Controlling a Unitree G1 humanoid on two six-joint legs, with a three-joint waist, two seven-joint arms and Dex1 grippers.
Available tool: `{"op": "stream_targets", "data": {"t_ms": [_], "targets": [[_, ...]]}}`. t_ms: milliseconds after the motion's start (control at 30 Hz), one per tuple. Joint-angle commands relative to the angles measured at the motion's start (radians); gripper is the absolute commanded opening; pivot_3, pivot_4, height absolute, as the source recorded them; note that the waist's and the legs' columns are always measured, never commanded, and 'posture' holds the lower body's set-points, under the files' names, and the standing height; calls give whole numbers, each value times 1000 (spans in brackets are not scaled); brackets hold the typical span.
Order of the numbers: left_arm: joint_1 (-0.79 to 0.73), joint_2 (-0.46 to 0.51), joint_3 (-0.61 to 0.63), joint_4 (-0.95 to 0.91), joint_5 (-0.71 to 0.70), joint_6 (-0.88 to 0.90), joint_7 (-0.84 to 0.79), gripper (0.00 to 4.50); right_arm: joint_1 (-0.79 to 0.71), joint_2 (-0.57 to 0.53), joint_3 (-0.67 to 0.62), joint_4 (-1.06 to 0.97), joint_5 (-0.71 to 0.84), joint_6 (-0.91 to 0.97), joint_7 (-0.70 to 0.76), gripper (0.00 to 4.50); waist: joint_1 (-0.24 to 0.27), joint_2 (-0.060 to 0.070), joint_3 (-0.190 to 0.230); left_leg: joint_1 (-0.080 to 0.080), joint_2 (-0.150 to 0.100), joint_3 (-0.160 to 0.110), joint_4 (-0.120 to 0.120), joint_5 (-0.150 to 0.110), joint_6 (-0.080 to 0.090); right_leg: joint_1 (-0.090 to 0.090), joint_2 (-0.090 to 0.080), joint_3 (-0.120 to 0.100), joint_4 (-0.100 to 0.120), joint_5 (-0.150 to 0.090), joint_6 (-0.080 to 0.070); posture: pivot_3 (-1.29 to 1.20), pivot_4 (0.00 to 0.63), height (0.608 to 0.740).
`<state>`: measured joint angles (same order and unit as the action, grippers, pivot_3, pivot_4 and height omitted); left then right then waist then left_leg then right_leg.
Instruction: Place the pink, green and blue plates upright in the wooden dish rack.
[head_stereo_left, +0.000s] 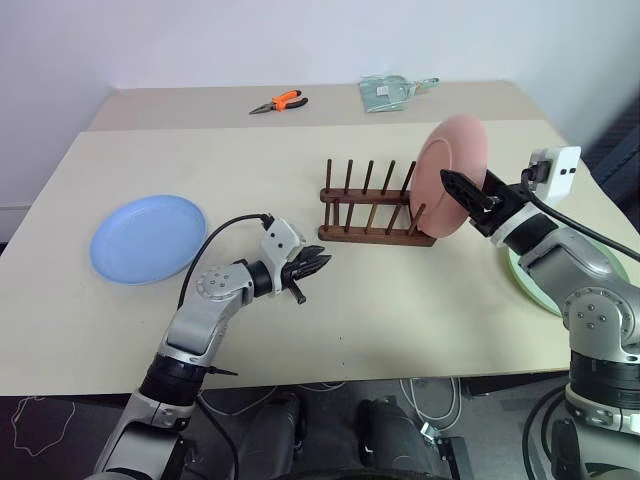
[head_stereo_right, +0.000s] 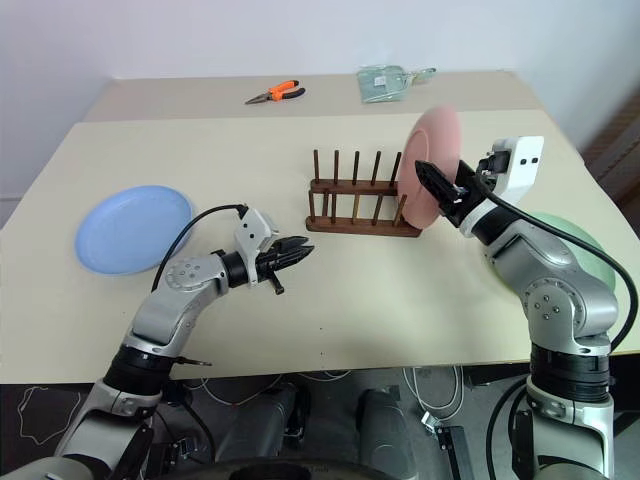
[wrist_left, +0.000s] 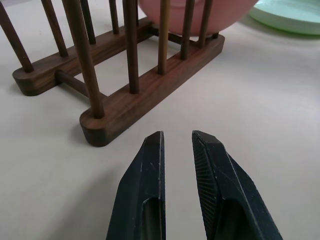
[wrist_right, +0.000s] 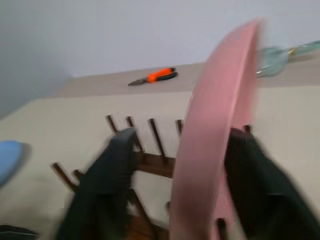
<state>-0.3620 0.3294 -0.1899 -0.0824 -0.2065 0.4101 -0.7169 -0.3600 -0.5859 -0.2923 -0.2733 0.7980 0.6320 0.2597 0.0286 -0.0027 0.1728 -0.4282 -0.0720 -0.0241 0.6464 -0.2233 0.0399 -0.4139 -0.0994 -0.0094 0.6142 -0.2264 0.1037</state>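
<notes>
While the pink plate (head_stereo_left: 450, 176) is standing on edge at the right end of the rack (head_stereo_left: 372, 216), right of centre in the head views, the right hand (head_stereo_left: 462, 192) is straddling its rim. In the right wrist view the two black fingers (wrist_right: 105, 175) are sitting on either side of the plate with a gap between each finger and the plate, so the hand is standing wide and is not clamping it. The plate's lower edge is resting among the last pegs, and it is leaning slightly toward the right of the frame.

The left hand (head_stereo_left: 312, 268) is hovering just above the counter (head_stereo_left: 400, 310), lower centre-left in the frame, pointing toward the rack's near bar. Its fingers (wrist_left: 220, 190) are standing narrow, with only a thin slit between them, and are holding nothing.

The blue plate (head_stereo_left: 148, 238) is lying flat at the left of the frame, well apart from the rack. The green plate (head_stereo_right: 560, 235) is lying flat at the right edge, partly covered by the right arm. Orange-handled pliers (head_stereo_left: 280, 102) and a pale green packet (head_stereo_left: 388, 92) are lying at the upper centre of the frame, on a second counter surface behind the first.
</notes>
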Motion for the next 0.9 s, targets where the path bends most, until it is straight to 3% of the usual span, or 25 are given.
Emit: {"op": "stream_targets", "data": {"t_ms": [33, 200, 300, 433, 667, 767, 900], "targets": [[3, 6, -2, -42, -8, -2, -8, 886, 5, -44, -75, -62, -31, -50, 31, 3261, 3, 0, 0, 0, 0, 0, 0, 0, 0, 0, 0, 0, 0, 0, 0, 0, 150, 719], [-2, 9, -5, -32, -11, -6, -19, 886, 157, -131, -311, -103, 76, -16, 149, 3261, 17, 0, 0, -1, 0, 0, 0, 0, 0, 0, 0, 0, -1, 0, 0, 0, 150, 719], [-9, 13, -11, -23, -14, -7, -33, 886, 318, -190, -348, -146, 45, 11, 221, 3261, 11, 0, 0, -2, 0, 0, 0, -1, 1, 0, -1, 0, -2, 0, 0, 0, 150, 719], [-21, 8, -24, -6, -15, -10, -53, 886, 498, -255, -194, -163, -194, -50, 248, 3261, -2, 1, 0, -1, 0, 1, 0, -1, 1, 0, -1, 0, -1, 0, 0, 0, 150, 719], [-42, -11, -34, 7, -9, -11, -58, 886, 473, -243, 56, 74, -621, -156, 56, 3261, -14, 0, 0, -1, 0, 1, 0, -2, -1, 0, -2, 0, -2, -1, 1, 0, 150, 719], [-34, -11, -31, -1, -12, -8, -56, 886, 446, -227, 79, 154, -686, -189, 31, 2443, -14, 0, 0, -1, -1, 2, 0, -1, 1, 0, -2, 0, -2, -1, 1, 0, 150, 719], [-22, -12, -23, -20, -23, 2, -53, 886, 434, -222, 89, 200, -745, -219, 25, 385, -11, 1, 0, -1, -1, 2, 1, -1, 1, 0, -1, 0, -2, -1, 1, 0, 150, 719]]}}
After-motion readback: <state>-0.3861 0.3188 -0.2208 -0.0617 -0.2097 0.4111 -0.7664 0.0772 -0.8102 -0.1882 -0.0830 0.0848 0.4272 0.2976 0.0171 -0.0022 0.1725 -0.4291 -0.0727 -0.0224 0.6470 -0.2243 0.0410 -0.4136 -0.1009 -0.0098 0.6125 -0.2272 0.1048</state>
